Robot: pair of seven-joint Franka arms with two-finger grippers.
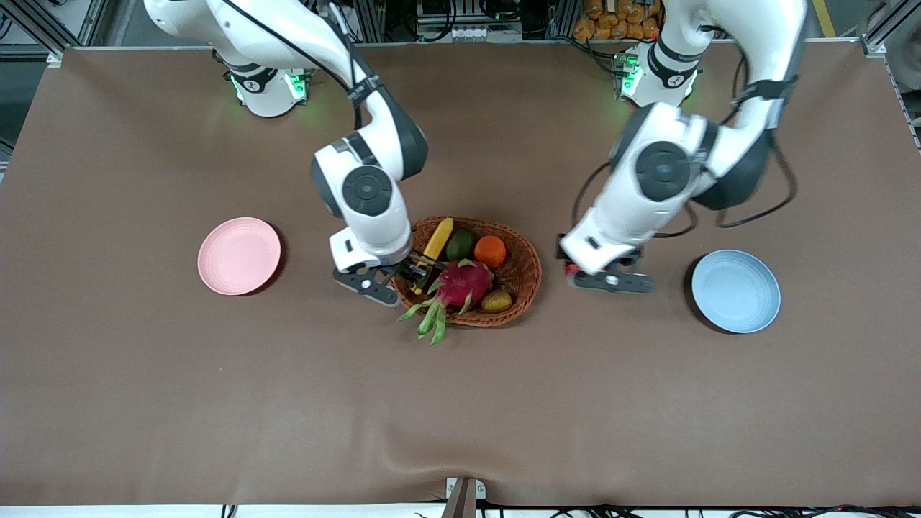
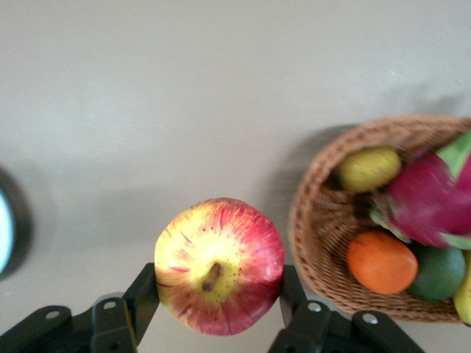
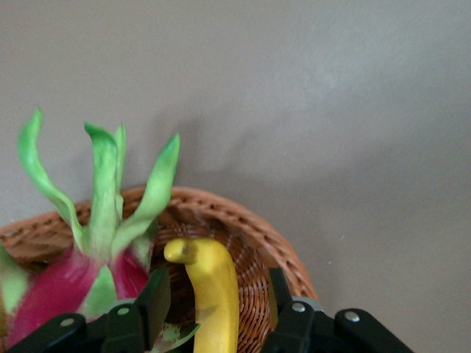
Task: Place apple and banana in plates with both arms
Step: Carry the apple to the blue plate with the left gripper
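Observation:
My left gripper (image 1: 586, 273) is shut on the red and yellow apple (image 2: 218, 265) and holds it above the bare table between the wicker basket (image 1: 522, 277) and the light blue plate (image 1: 735, 291). In the left wrist view the fingers (image 2: 143, 294) press both sides of the apple. My right gripper (image 1: 419, 273) is above the basket at the end toward the right arm. Its open fingers (image 3: 154, 294) are above the yellow banana (image 3: 213, 294). The banana (image 1: 439, 237) lies in the basket. The pale pink plate (image 1: 239, 255) is empty.
The basket also holds a magenta dragon fruit (image 1: 460, 284) whose green leaves hang over the rim, an orange fruit (image 1: 490, 250), a dark green fruit (image 1: 459, 244) and a small yellow-green fruit (image 1: 496, 301). The brown table (image 1: 460, 403) stretches wide toward the front camera.

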